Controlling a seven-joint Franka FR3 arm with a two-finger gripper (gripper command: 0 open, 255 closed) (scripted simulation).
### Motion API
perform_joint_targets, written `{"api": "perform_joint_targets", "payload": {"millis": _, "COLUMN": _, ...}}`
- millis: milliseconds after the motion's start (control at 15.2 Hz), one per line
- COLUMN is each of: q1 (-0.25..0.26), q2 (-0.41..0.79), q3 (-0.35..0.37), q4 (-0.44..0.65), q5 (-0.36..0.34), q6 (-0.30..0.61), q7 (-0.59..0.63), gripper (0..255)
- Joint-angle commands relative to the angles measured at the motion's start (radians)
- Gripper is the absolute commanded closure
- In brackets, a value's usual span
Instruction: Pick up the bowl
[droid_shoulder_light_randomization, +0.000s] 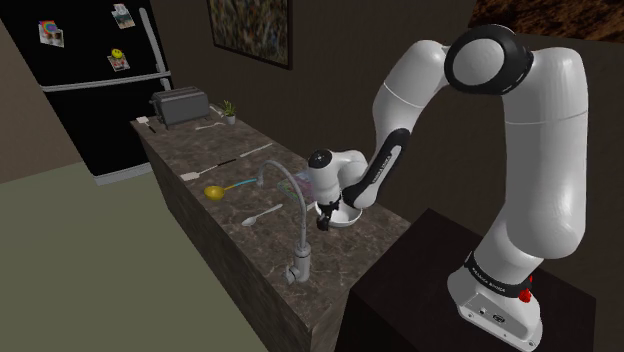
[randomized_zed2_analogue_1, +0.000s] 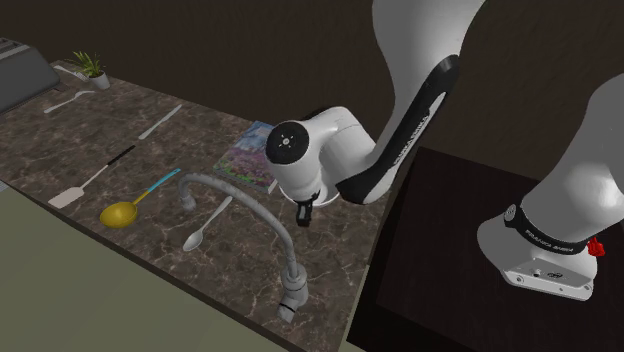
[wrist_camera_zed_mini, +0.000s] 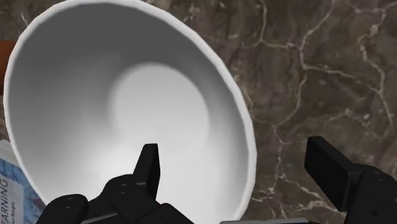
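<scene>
Dim kitchen, dark marbled countertop (droid_shoulder_light_randomization: 235, 245) running away from the robot's stand (droid_shoulder_light_randomization: 420, 285) toward a black fridge (droid_shoulder_light_randomization: 90, 90), with a toaster (droid_shoulder_light_randomization: 180, 105) and a little potted plant (droid_shoulder_light_randomization: 229, 109) at the far end.

The white bowl (wrist_camera_zed_mini: 127, 95) sat upright at the near end of that counter, right by the stand, and the hand was already down on it. The bit that mattered: the gripper (wrist_camera_zed_mini: 242, 175) was spread wide and straddling the rim. One black finger (wrist_camera_zed_mini: 149, 167) hung inside the bowl near its wall, the other (wrist_camera_zed_mini: 331, 167) was outside over bare marble, with the rim running between them. Neither looked to be touching yet, so I wouldn't call it held. A round bowl has no long axis to line up with anyway, so a rim pinch like that is the obvious grab. My guess is the next thing needed was just squeezing onto the wall and lifting straight up.

Working outward, a colourful magazine (randomized_zed2_analogue_1: 250, 155) lay just beside the bowl; couldn't tell if they touched. Past that the curved faucet (randomized_zed2_analogue_1: 250, 205) arched over the counter quite near the wrist, which I'd watch on the lift. Farther along were a white spoon (randomized_zed2_analogue_1: 205, 228), a yellow ladle with a blue handle (randomized_zed2_analogue_1: 120, 213) and a spatula (randomized_zed2_analogue_1: 80, 187), all well apart from the bowl.
</scene>
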Motion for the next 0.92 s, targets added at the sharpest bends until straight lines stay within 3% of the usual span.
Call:
{"api": "perform_joint_targets", "payload": {"millis": 0, "q1": 0.009, "q2": 0.031, "q3": -0.013, "q4": 0.015, "q5": -0.022, "q6": 0.014, "q7": 0.021, "gripper": 0}}
{"api": "perform_joint_targets", "payload": {"millis": 264, "q1": 0.02, "q2": 0.068, "q3": -0.029, "q4": 0.031, "q5": -0.048, "q6": 0.032, "q7": 0.047, "gripper": 0}}
{"api": "perform_joint_targets", "payload": {"millis": 330, "q1": 0.02, "q2": 0.069, "q3": -0.029, "q4": 0.032, "q5": -0.048, "q6": 0.032, "q7": 0.046, "gripper": 255}}
{"api": "perform_joint_targets", "payload": {"millis": 858, "q1": 0.02, "q2": 0.069, "q3": -0.029, "q4": 0.032, "q5": -0.048, "q6": 0.032, "q7": 0.046, "gripper": 255}}
